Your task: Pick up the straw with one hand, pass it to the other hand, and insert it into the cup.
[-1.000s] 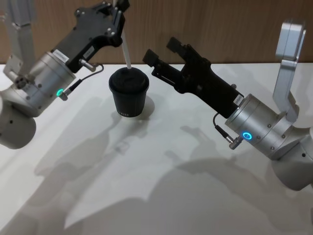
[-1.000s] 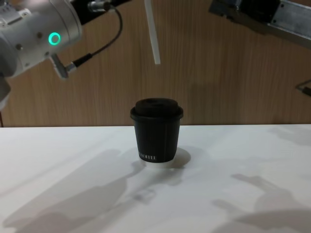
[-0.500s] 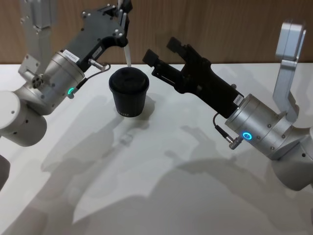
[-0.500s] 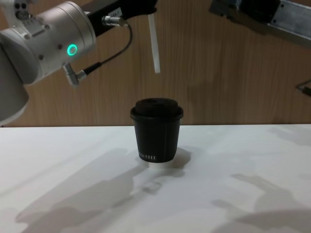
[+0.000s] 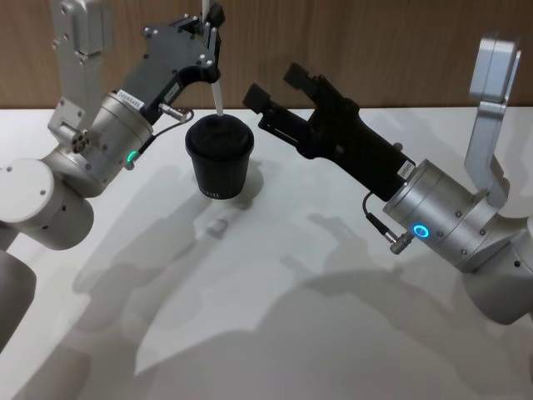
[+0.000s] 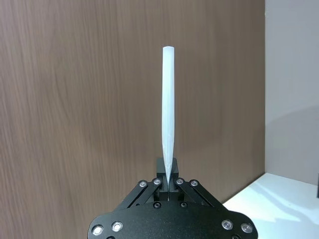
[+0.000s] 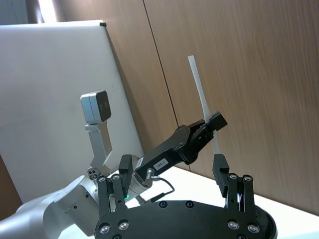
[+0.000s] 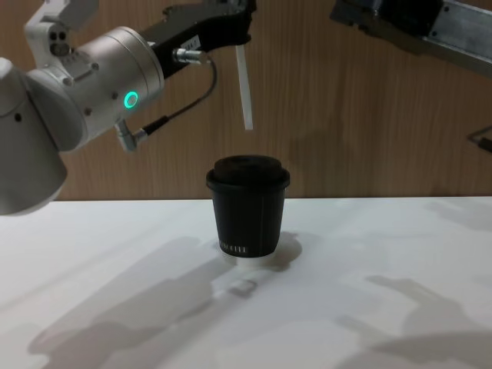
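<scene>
My left gripper (image 5: 211, 23) is shut on the thin white straw (image 5: 217, 96) and holds it nearly upright over the black lidded cup (image 5: 219, 158). In the chest view the straw (image 8: 245, 88) ends a short gap above the cup's (image 8: 247, 207) domed lid, hanging from the left gripper (image 8: 238, 23). The left wrist view has the straw (image 6: 168, 114) pinched between the shut fingers (image 6: 168, 181). To the right of the cup my right gripper (image 5: 275, 86) stands open and holds nothing. Its wrist view frames the spread right gripper (image 7: 172, 172) with the straw (image 7: 202, 99) beyond.
The cup stands on a white table (image 5: 275, 275) near its far edge, in front of a wood-panelled wall (image 8: 369, 131). The right arm (image 8: 415, 23) crosses the upper right corner of the chest view.
My left arm has come down and in toward the cup, lowering the straw's lower end closer to the lid. The right arm has not moved.
</scene>
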